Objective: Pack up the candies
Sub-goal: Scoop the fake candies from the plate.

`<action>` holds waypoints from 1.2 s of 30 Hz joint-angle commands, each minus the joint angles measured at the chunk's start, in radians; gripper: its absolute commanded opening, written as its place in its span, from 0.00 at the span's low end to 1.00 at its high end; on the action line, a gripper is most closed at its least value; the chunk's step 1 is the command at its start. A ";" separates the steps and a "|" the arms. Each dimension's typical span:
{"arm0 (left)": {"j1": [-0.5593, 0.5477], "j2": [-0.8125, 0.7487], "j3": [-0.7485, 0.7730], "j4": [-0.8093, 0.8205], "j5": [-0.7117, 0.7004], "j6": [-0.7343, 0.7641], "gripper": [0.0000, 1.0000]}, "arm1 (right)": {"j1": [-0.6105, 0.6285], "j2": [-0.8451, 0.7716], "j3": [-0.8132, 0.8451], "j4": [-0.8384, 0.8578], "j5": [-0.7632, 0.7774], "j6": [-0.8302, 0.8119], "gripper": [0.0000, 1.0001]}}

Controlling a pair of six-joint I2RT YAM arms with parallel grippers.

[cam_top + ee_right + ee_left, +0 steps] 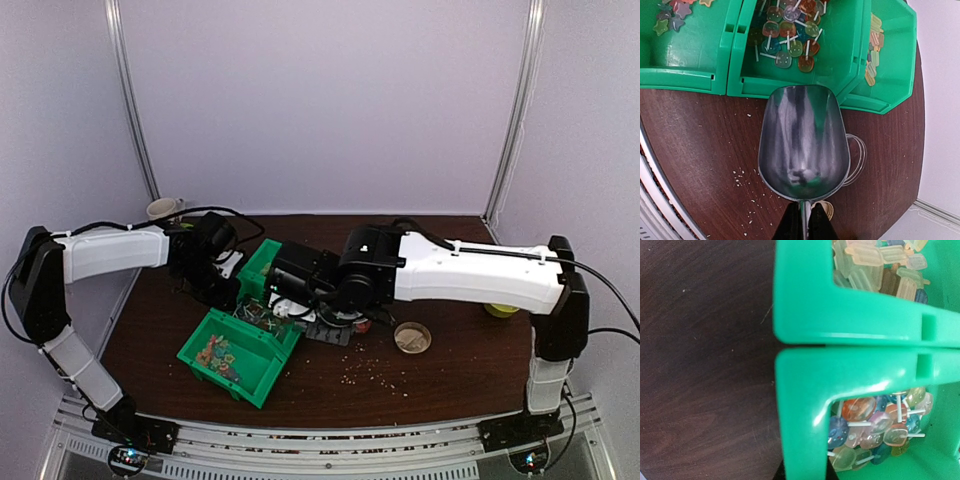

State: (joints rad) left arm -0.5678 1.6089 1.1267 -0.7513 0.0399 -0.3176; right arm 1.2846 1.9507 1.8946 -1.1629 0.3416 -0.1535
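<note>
The candies lie in three green bins. Lollipop candies (787, 37) (875, 425) fill the middle bin (752, 84). Star-shaped ones (670, 17) are in the front bin (685, 80), and pale ice-pop shapes (874, 50) (875, 265) are in the back bin (890, 97). My right gripper (802, 222) (290, 300) is shut on the handle of an empty metal scoop (802, 140). The scoop's mouth is just short of the middle bin's right wall. My left gripper (800, 475) (232, 268) is shut on the side wall of the lollipop bin (800, 405).
A clear rounded container (859, 160) shows from under the scoop. A gold lid (412, 337) lies on the brown table (470, 370), with pale crumbs (372, 370) scattered nearby. A small cup (163, 208) stands at the back left and a yellow-green thing (500, 310) at the right.
</note>
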 commanded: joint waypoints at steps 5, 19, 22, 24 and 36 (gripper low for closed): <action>-0.044 -0.057 0.103 0.039 -0.037 0.019 0.00 | 0.007 0.107 0.123 -0.109 0.093 -0.013 0.00; -0.071 -0.027 0.110 0.031 -0.059 0.014 0.00 | 0.013 0.046 0.150 -0.102 0.043 -0.013 0.00; -0.070 -0.021 0.110 0.035 -0.057 0.012 0.00 | 0.013 0.055 0.147 -0.099 0.055 -0.021 0.00; -0.070 -0.021 0.111 0.034 -0.056 0.012 0.00 | 0.012 0.080 0.164 -0.115 0.061 -0.018 0.00; -0.097 -0.027 0.139 0.033 -0.037 0.028 0.00 | 0.013 0.214 0.253 -0.106 0.086 -0.034 0.00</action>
State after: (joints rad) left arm -0.6449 1.6104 1.1893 -0.7956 -0.0456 -0.2928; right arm 1.2919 2.1056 2.1002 -1.2797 0.3885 -0.1814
